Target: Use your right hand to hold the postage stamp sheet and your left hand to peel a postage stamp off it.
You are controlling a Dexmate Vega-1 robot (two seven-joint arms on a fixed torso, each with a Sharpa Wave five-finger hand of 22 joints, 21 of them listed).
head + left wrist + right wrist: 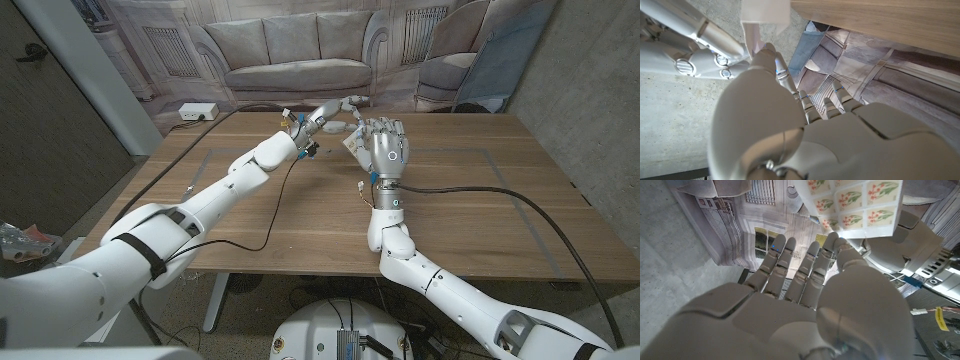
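Two robot arms are shown extended over a wooden worktop (300, 210), with a printed backdrop of a sofa (300, 50) hung behind it. A black cable (500, 192) is seen trailing across the worktop toward the right edge, and a white power strip (197, 112) is placed at the far left corner. The right robot hand (385, 148) is raised upright above the worktop's far middle, back toward the camera; in the right wrist view the right robot hand (810, 280) is seen with its fingertips against the lower edge of the postage stamp sheet (855, 202), which is grasped and held in the air. Flower designs in a grid are printed on the sheet. The left robot hand (335, 110) is brought in just beside the right one, its fingers reaching toward the sheet. In the left wrist view, the left robot hand (770, 100) is seen with a fingertip touching a pale strip of the sheet (757, 25); whether anything is pinched cannot be told.
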